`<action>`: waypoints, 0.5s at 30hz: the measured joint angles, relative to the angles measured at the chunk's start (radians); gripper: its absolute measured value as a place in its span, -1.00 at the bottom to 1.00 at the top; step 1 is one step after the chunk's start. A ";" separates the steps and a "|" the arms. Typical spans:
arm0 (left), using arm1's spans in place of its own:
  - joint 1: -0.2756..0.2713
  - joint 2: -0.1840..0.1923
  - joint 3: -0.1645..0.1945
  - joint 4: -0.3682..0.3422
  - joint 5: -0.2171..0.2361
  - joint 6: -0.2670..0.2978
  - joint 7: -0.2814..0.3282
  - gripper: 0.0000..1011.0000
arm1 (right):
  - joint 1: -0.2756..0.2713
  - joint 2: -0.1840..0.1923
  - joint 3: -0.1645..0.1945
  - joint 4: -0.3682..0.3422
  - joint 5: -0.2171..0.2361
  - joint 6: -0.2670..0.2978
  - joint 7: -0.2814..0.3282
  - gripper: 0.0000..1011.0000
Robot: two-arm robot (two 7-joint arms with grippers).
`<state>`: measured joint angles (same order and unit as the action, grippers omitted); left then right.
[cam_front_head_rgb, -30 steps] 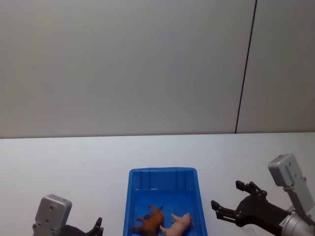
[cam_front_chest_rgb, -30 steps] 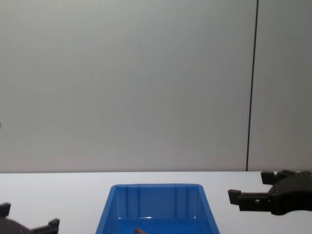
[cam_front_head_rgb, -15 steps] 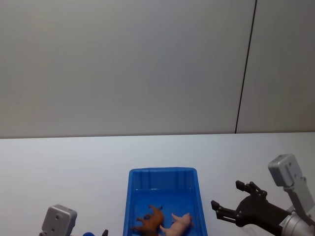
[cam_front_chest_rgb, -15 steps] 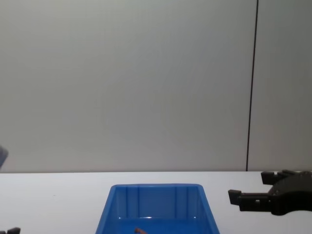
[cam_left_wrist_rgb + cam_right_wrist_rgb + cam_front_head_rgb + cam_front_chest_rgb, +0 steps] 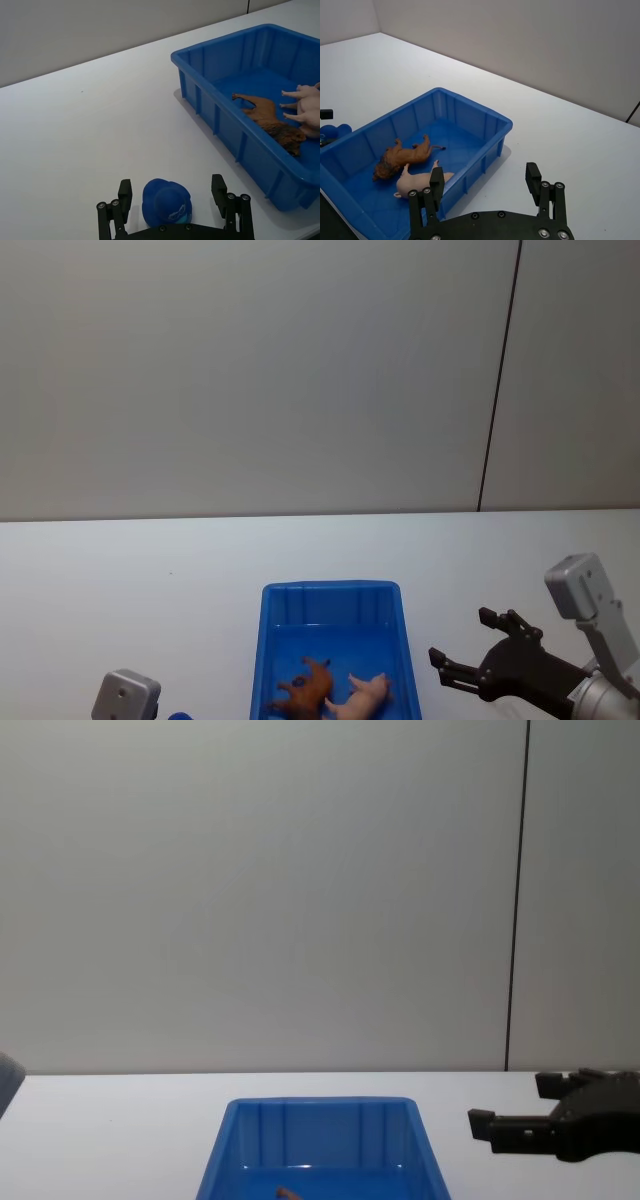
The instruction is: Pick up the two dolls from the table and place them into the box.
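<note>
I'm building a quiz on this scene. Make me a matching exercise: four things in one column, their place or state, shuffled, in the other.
Things:
1. brown lion doll
2. pink pig doll
3. blue cap-shaped object
4. right gripper

Places or states:
A. on the table, between the left gripper's open fingers
B. open, right of the blue box
C. in the box, pale
D. in the box, maned

Pairs: 1-D, 2-C, 3-A, 4-B

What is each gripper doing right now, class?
Left gripper: open, empty, above a blue cap.
Right gripper: open, empty, beside the box.
</note>
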<state>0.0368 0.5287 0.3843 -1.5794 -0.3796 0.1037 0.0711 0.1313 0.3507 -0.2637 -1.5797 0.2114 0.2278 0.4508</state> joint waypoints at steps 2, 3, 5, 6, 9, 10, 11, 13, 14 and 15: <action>-0.001 -0.002 -0.001 0.005 -0.001 0.000 -0.002 0.98 | 0.000 0.000 0.000 0.000 0.000 0.000 0.000 0.98; -0.003 -0.004 -0.002 0.010 -0.001 0.001 -0.005 0.98 | 0.000 0.000 0.000 0.000 0.000 0.000 0.000 0.98; -0.005 -0.007 -0.003 0.019 -0.001 0.001 -0.009 0.97 | 0.000 0.000 0.000 0.000 0.000 0.000 0.000 0.98; -0.005 -0.007 -0.003 0.021 -0.001 0.002 -0.011 0.92 | 0.000 0.000 0.000 0.000 0.000 0.000 0.000 0.98; -0.009 -0.011 -0.005 0.031 -0.001 0.004 -0.017 0.79 | 0.000 0.000 0.000 0.000 0.000 0.000 0.000 0.98; -0.011 -0.013 -0.006 0.035 -0.001 0.005 -0.019 0.71 | 0.000 0.000 0.000 0.000 0.000 0.000 0.000 0.98; -0.011 -0.014 -0.006 0.038 -0.001 0.005 -0.020 0.67 | 0.000 0.000 0.000 0.000 0.000 0.000 0.000 0.98; -0.013 -0.016 -0.007 0.041 0.000 0.006 -0.021 0.60 | 0.000 0.000 0.000 0.000 0.000 0.000 0.000 0.98; -0.014 -0.018 -0.007 0.045 0.000 0.007 -0.023 0.50 | 0.000 0.000 0.000 0.000 0.000 0.000 0.000 0.98; -0.015 -0.018 -0.008 0.047 0.000 0.008 -0.024 0.50 | 0.000 0.000 0.000 0.000 0.000 0.000 0.000 0.98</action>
<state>0.0221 0.5104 0.3763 -1.5325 -0.3794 0.1113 0.0471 0.1313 0.3506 -0.2637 -1.5797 0.2114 0.2278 0.4509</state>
